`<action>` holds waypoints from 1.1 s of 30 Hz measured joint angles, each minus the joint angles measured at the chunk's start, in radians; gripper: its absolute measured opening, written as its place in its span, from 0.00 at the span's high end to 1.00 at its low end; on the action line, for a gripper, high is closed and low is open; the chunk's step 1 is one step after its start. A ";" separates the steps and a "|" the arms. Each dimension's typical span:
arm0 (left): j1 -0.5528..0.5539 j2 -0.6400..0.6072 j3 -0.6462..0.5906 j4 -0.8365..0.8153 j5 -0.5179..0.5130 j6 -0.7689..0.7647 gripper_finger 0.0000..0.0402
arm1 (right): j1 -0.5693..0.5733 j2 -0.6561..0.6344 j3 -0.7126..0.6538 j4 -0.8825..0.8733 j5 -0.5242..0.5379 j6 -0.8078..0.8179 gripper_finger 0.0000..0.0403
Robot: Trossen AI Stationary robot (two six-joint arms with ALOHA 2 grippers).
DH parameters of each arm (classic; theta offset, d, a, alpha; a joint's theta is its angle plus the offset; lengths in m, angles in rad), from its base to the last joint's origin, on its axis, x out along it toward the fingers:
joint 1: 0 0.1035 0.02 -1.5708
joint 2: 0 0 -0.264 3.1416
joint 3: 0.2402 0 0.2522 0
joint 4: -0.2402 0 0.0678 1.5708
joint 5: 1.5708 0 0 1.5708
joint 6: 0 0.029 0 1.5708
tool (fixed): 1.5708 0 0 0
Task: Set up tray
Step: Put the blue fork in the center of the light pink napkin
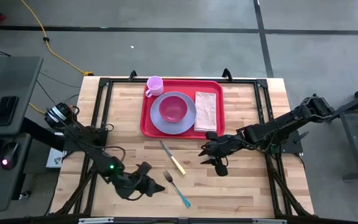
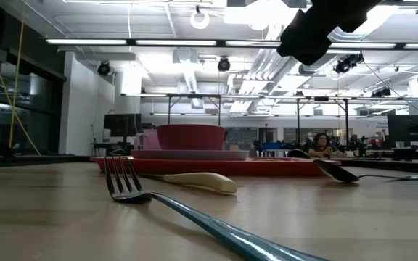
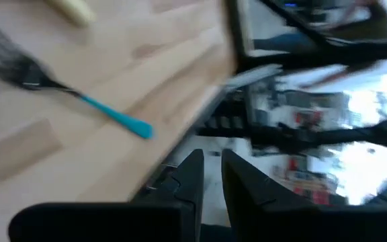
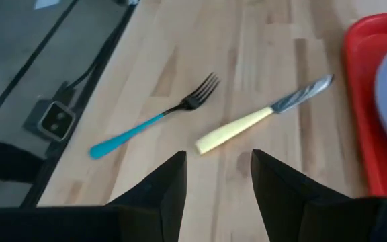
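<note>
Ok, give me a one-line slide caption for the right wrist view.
Open right gripper above the table, facing the fork and knife, tray at the edge.

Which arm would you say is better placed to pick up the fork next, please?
Probably the left. In the high view the left gripper sits right beside the fork, with nothing between. The right gripper, open, is farther off, and the knife lies between it and the fork.

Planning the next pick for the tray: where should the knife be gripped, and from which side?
Grip the knife at its thick cream handle, from above with fingers across its width. It lies flat on the table, clear of the fork, leaving room either side.
</note>
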 joint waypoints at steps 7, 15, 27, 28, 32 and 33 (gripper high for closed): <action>0.078 0.031 0.011 -0.155 0.068 -0.095 0.79 | 0.000 0.000 0.000 -0.016 -0.087 -0.014 0.64; 0.218 0.032 0.009 -0.314 0.271 -0.167 0.79 | 0.000 0.000 0.000 -0.017 -0.092 -0.025 0.64; 0.279 0.032 0.009 -0.371 0.375 0.010 0.79 | 0.000 0.000 0.000 -0.036 -0.090 -0.023 0.64; 0.278 0.032 0.009 -0.383 0.375 0.011 0.79 | 0.000 0.000 0.000 -0.036 -0.090 -0.023 0.64; 0.278 0.032 0.009 -0.428 0.375 0.013 0.79 | -0.001 0.000 0.000 -0.036 -0.079 -0.021 0.64; 0.278 0.032 0.009 -0.442 0.375 0.014 0.79 | -0.001 0.000 0.000 -0.036 -0.078 -0.021 0.64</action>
